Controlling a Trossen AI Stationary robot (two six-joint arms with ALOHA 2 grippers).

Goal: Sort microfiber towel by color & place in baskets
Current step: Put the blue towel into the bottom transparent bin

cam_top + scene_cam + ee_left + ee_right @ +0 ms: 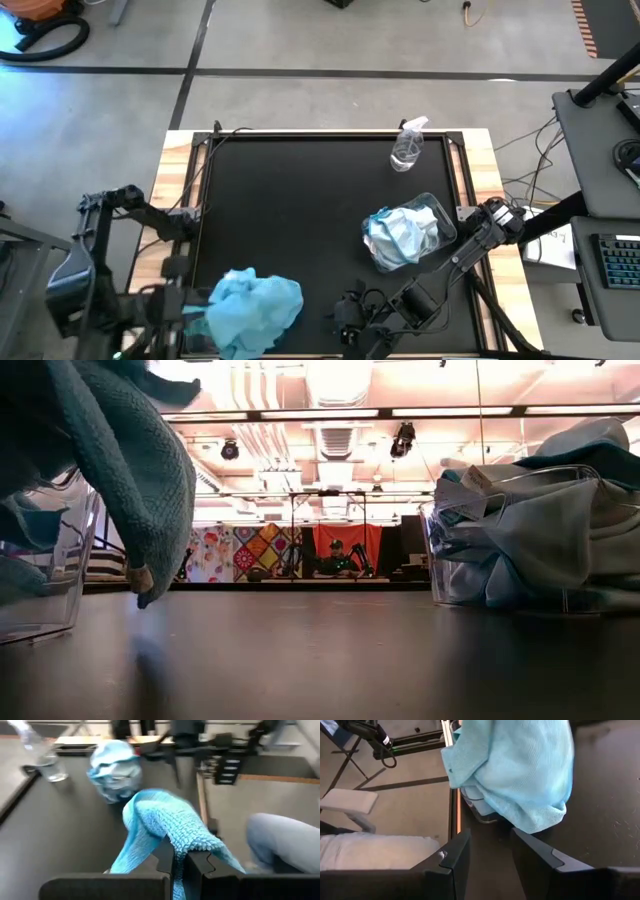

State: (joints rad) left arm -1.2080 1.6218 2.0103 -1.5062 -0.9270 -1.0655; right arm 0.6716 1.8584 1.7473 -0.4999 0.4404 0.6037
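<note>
My left gripper is shut on a bright sky-blue microfiber towel at the near left of the table, over the left clear basket. From above, that towel covers the basket. The right basket stands on the table's right half, filled with pale whitish-blue towels. My right gripper stands open near the table's front edge, pointing toward the blue towel, with nothing between its fingers. My left gripper pinches a bunched fold of the blue towel between its two shut fingers. The cloth drapes over the fingertips and falls away on both sides. It hangs slack below the gripper; its lower corner dangles beside the left basket's wall.
A clear spray bottle stands at the far right of the black mat. Bare mat lies between the two baskets. A person's grey-clad leg shows beyond the table's near edge.
</note>
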